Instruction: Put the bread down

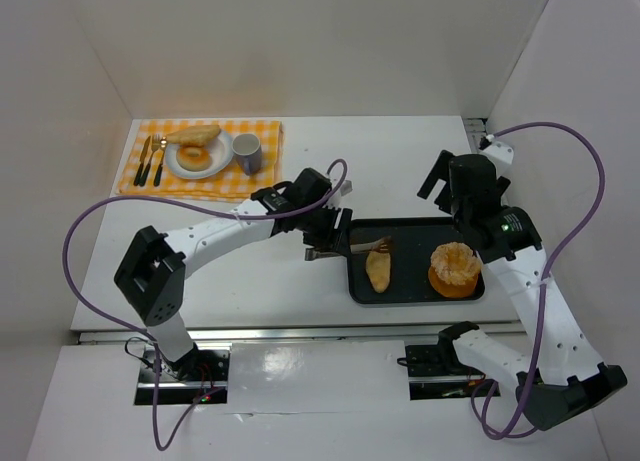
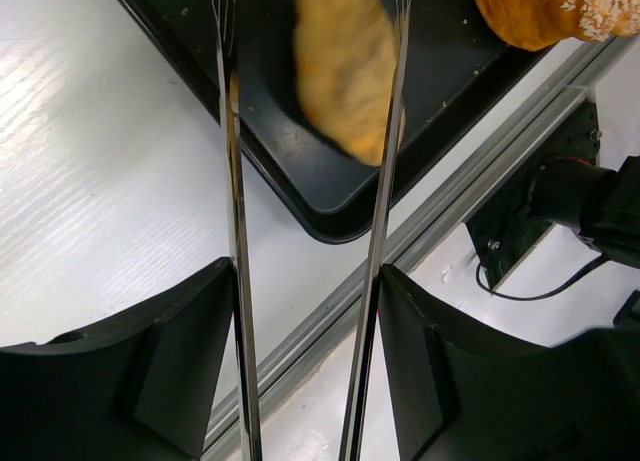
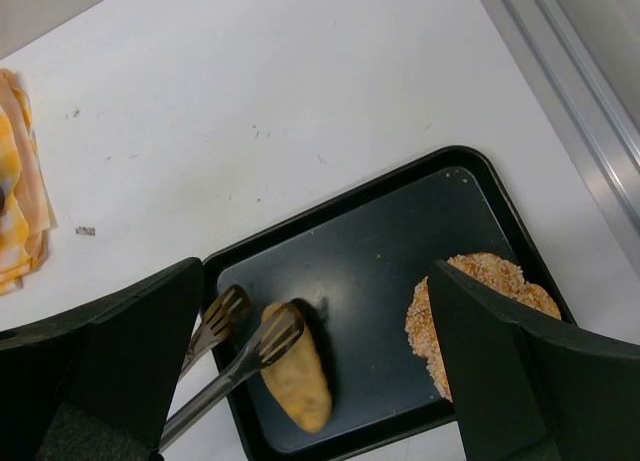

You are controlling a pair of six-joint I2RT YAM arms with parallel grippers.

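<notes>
Noting left pincer (image 2: 305,321) clamped on tongs (image 2: 235,181), tips at one end of the oval roll (image 1: 379,271) on the black tray (image 1: 415,276), right pincer (image 3: 315,281) wide above; I judge it light, soft, crushable: squeeze gently mid-length.

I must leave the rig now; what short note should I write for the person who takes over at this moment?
Left gripper: shut on the tongs, tips at the last roll on the black tray; whether they pinch it is unclear.
Right gripper: open, empty, above the tray.
Done: the ring and one roll lie on the plate, on the checked cloth.
Left to do: carry the last roll to the plate. The orange pastry on the tray is not bread for this job.
</notes>
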